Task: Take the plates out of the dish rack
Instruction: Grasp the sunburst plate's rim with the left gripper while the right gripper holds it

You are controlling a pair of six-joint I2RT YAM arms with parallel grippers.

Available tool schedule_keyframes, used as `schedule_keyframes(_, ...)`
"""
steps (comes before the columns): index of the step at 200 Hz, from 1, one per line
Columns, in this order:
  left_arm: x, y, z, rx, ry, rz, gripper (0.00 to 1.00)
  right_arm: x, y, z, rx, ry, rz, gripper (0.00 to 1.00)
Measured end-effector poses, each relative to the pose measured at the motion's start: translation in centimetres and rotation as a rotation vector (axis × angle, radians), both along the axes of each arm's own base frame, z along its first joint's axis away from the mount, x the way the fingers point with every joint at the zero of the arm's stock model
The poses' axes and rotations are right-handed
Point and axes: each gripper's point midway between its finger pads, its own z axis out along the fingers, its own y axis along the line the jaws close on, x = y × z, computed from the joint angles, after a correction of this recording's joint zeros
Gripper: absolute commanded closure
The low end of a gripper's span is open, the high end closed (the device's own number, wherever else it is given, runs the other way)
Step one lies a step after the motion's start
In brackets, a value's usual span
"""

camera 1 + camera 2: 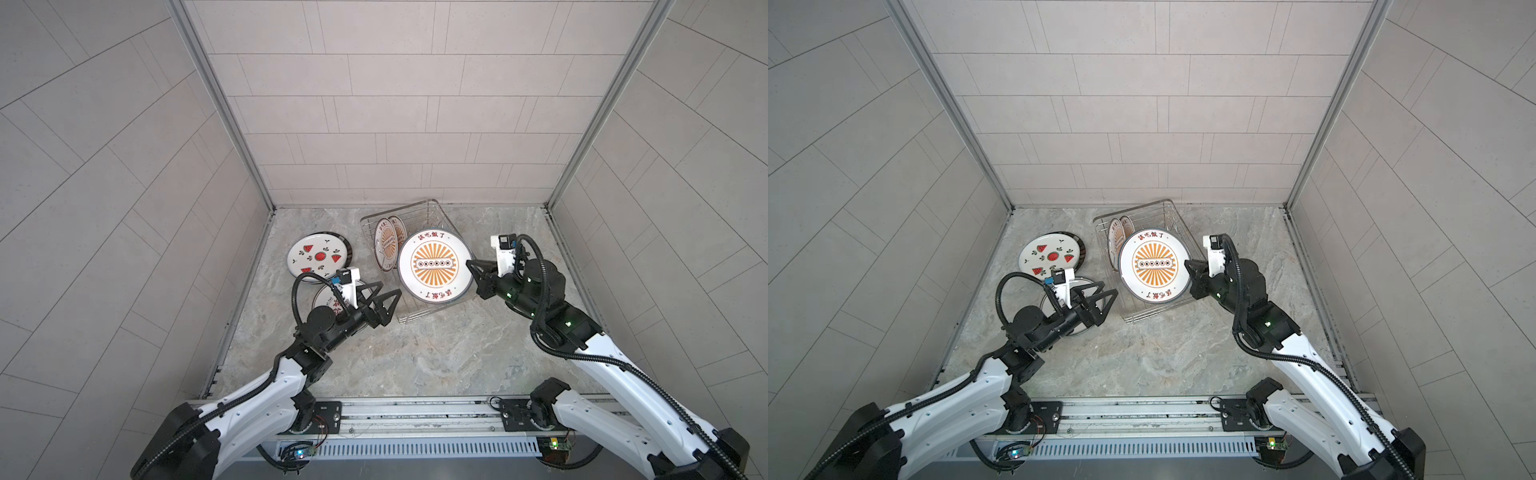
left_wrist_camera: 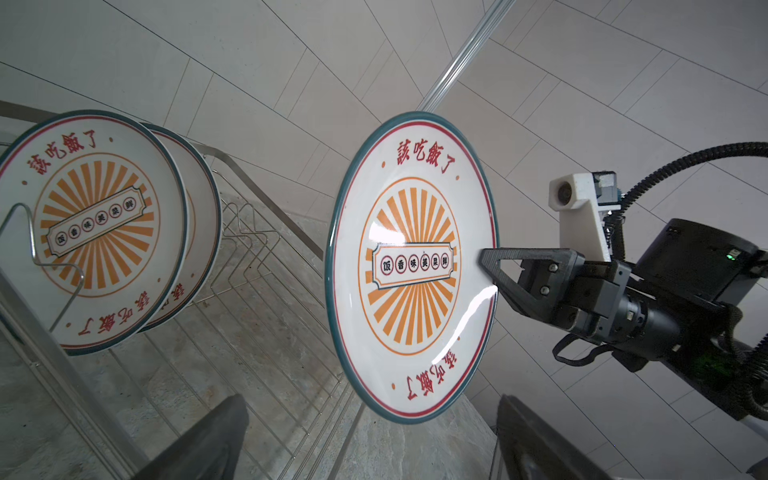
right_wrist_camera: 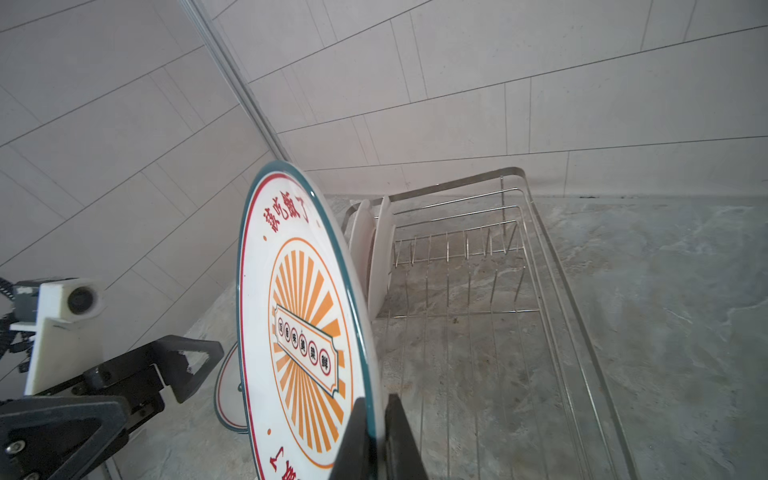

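Note:
My right gripper (image 1: 471, 266) (image 3: 376, 415) is shut on the rim of a white plate with an orange sunburst (image 1: 434, 264) (image 1: 1154, 264) (image 2: 411, 266) (image 3: 299, 324). It holds that plate tilted on edge above the near part of the silver wire dish rack (image 1: 436, 208) (image 1: 1167, 203) (image 3: 540, 232). Two more sunburst plates (image 1: 384, 245) (image 2: 91, 228) stand upright between prongs at the rack's far left end. My left gripper (image 1: 390, 289) (image 1: 1109, 289) (image 2: 370, 432) hangs open just left of the rack and holds nothing. Its fingers face the held plate's front.
A watermelon-patterned plate (image 1: 318, 254) (image 1: 1050, 255) lies flat on the marble tabletop left of the rack, on top of a dark-rimmed plate (image 1: 351, 249). Another plate (image 1: 328, 301) (image 3: 230, 390) lies flat under my left wrist. Tiled walls close in three sides.

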Motion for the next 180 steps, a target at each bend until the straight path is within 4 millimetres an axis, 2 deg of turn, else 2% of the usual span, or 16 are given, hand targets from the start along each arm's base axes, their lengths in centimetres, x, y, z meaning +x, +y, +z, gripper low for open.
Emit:
schedule_keyframes(34,-0.2,-0.4,0.3,-0.029,0.005,-0.027,0.10,-0.8,0.8,-0.7,0.071,-0.003,0.052,1.00)
schedule_keyframes(65,-0.3,-0.7,0.2,-0.047,0.022,-0.047,0.20,-1.2,1.6,-1.5,0.106,0.001,0.090,1.00)
schedule_keyframes(107,-0.5,-1.1,-0.2,-0.054,0.050,-0.073,0.49,-2.0,2.6,-2.0,0.132,-0.018,0.138,1.00)
schedule_keyframes(147,-0.6,-1.2,0.0,-0.071,0.058,-0.081,0.83,-3.4,3.5,-1.3,0.126,-0.067,0.174,1.00)
schedule_keyframes(180,-0.7,-1.1,0.1,-0.084,0.064,-0.085,0.93,-3.8,3.8,-0.9,0.104,-0.104,0.161,1.00)
